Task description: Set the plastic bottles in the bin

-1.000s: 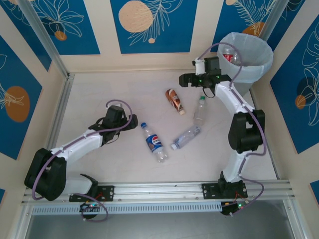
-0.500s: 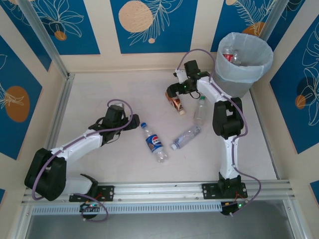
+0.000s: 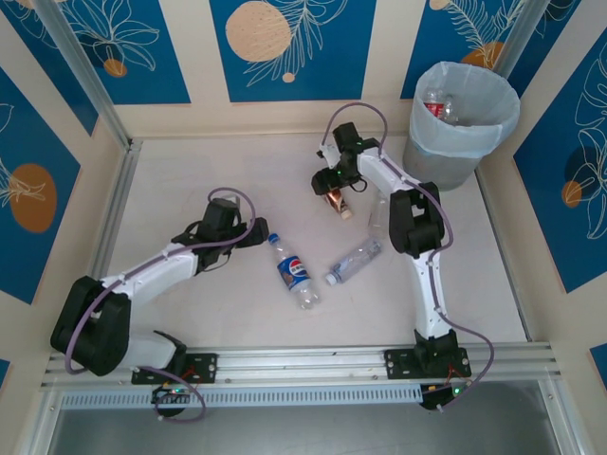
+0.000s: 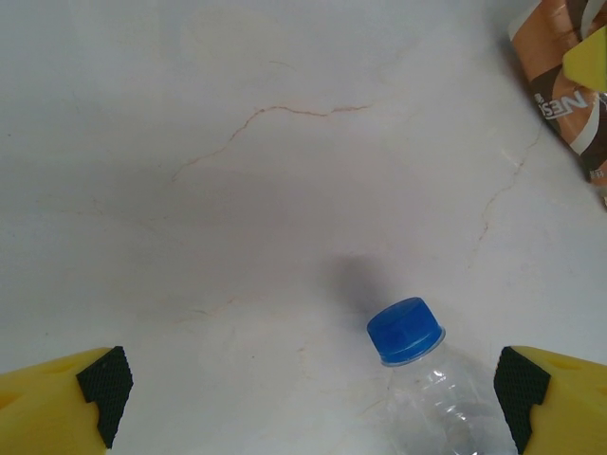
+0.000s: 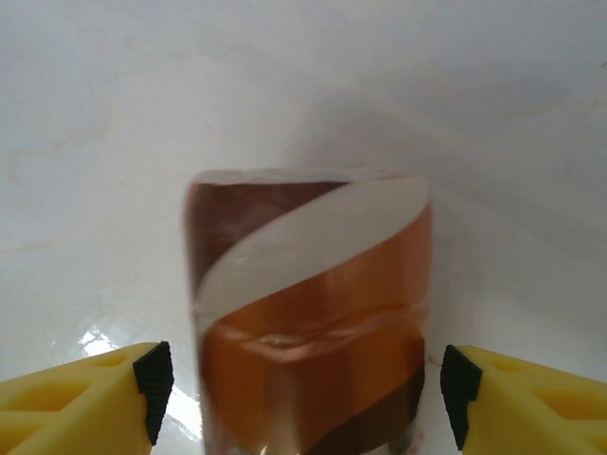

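The right gripper (image 5: 305,384) is reaching down over the brown-labelled bottle (image 5: 308,313), which is lying on the white table (image 5: 95,142). Its jaws are standing released, one on each side of the bottle. A thin strip of table is showing between each black pad (image 5: 154,379) and the label, so nothing is being grasped. The bottle's flat end is pointing ahead, beyond the jaws.

From above, the right gripper (image 3: 331,186) is sitting over the far end of that brown-labelled bottle (image 3: 335,199). The bin (image 3: 465,142) is standing well apart from these jaws, off to their side at the table's far corner. A few bottles (image 3: 438,102) are already lying inside it.

The left gripper (image 4: 311,384) is hanging with its jaws spread wide, holding nothing. The Pepsi bottle (image 4: 432,398) is lying between the jaws, nearer the one at the right of the left wrist view. Its blue cap (image 4: 406,330) is pointing ahead of them, and nothing is touching it. Farther ahead and to that same side, the brown-labelled bottle (image 4: 564,95) is showing at the edge.

In the overhead view the left gripper (image 3: 256,233) is pointing at the cap end of the Pepsi bottle (image 3: 295,274). A clear bottle (image 3: 355,260) is lying beyond it, away from both pairs of jaws.
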`<action>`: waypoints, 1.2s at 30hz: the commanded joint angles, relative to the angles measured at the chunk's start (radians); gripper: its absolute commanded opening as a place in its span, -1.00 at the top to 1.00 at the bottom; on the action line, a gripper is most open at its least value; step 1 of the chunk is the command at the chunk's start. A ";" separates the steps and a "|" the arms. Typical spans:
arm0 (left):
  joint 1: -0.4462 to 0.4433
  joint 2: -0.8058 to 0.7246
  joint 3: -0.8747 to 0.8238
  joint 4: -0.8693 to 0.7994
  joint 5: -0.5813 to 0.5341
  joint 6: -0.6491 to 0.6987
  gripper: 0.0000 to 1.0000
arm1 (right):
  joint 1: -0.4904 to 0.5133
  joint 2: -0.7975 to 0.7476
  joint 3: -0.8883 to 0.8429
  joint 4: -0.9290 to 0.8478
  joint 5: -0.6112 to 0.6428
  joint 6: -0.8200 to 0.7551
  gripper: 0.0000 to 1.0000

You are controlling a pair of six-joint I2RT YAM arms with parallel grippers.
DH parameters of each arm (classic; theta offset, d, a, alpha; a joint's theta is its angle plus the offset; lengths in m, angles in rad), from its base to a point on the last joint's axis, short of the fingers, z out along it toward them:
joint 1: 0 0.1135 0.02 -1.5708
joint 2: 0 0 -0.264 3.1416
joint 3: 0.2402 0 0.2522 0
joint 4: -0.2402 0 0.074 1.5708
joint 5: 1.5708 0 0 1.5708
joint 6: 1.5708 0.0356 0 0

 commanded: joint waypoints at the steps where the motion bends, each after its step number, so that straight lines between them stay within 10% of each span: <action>1: 0.005 0.013 0.040 -0.001 0.012 0.019 -0.98 | 0.007 0.040 0.050 -0.053 0.037 0.000 -0.51; 36: 0.005 0.044 0.066 -0.024 0.033 0.011 -0.98 | 0.028 -0.075 -0.004 -0.040 0.057 -0.005 0.04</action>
